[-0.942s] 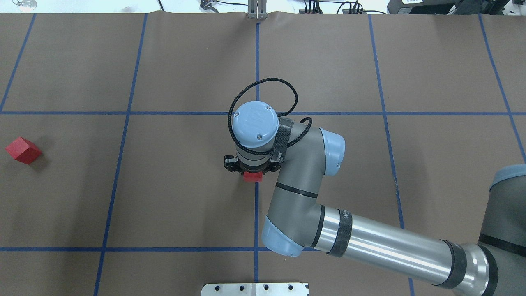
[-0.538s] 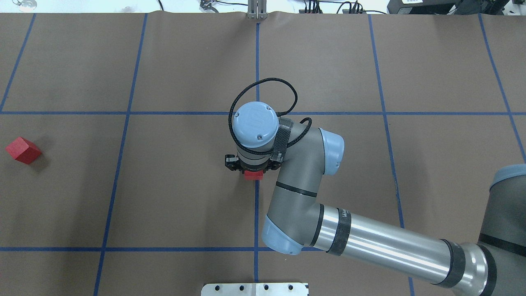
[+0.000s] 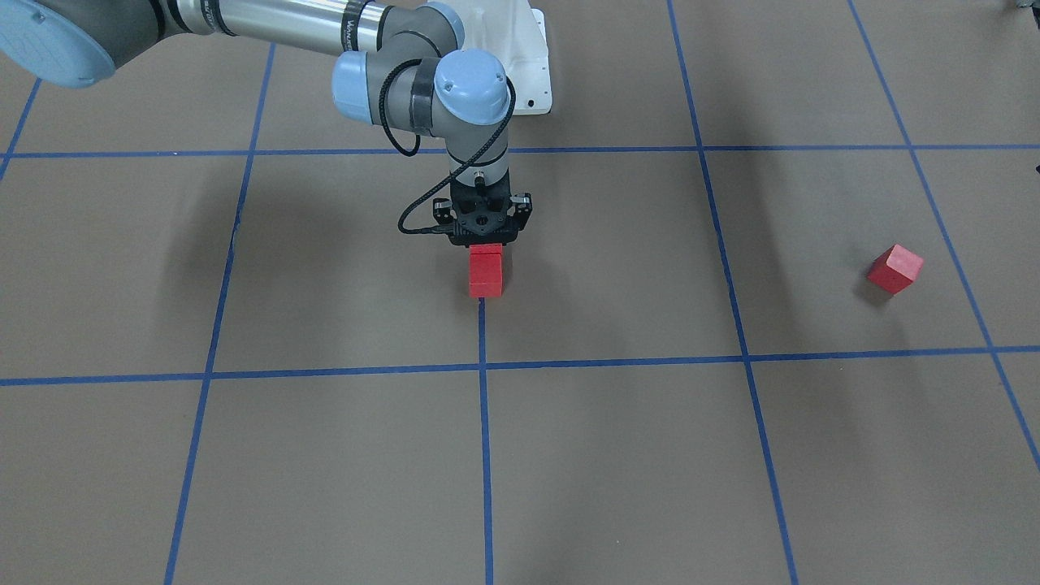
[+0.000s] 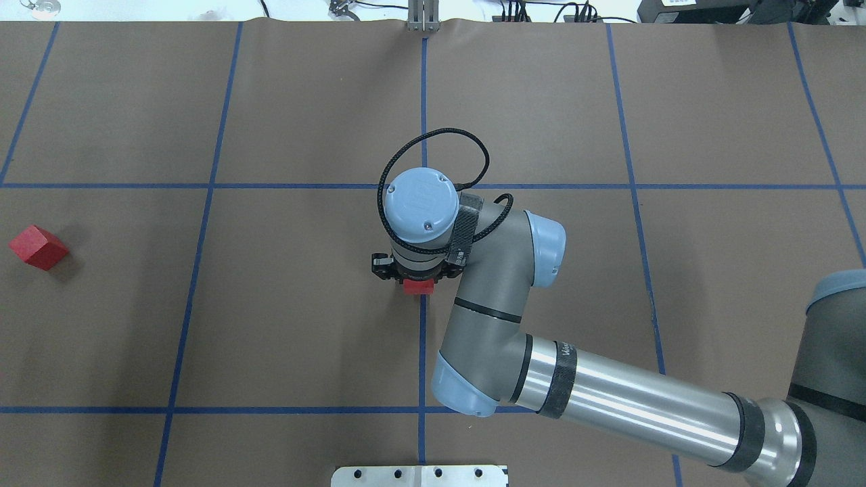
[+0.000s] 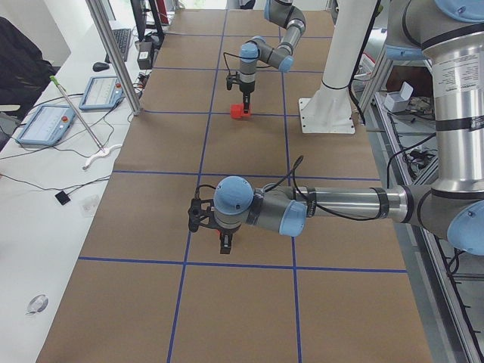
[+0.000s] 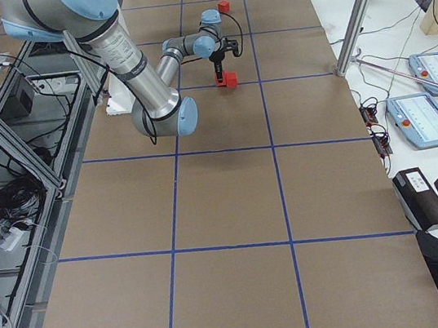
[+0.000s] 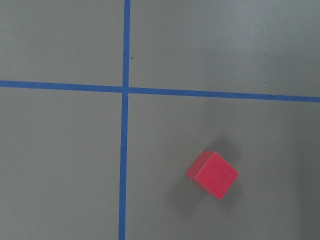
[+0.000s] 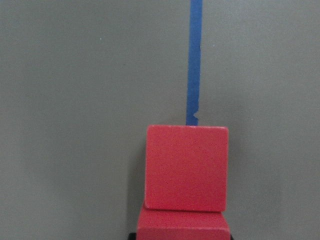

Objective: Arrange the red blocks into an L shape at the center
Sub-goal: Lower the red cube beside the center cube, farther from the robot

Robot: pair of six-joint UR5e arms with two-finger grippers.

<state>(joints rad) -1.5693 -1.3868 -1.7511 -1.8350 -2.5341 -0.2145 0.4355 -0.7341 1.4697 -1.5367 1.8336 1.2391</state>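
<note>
Two red blocks lie in a row on the brown center (image 4: 325,291), at the end of a blue tape line. The farther one (image 3: 486,281) (image 8: 186,167) lies free. My right gripper (image 3: 486,244) points straight down, shut on the nearer one (image 3: 486,253) (image 4: 418,287), which touches the free block; the fingers are hidden. The pair (image 6: 227,80) also shows from the right. A third red block (image 4: 38,247) (image 3: 894,268) (image 7: 212,175) lies alone far to my left, turned askew to the grid. My left gripper (image 5: 225,243) shows only from the side, so I cannot tell its state.
The white robot base (image 3: 532,73) (image 4: 419,475) stands at the near edge of the floor. A side table with control tablets (image 5: 45,125) and metal posts (image 5: 113,53) line the far edge. Cables (image 6: 17,194) lie beside the frame.
The right gripper and the block in it have shifted a few pixels right and away from the base. The lone block at the left has not moved.
</note>
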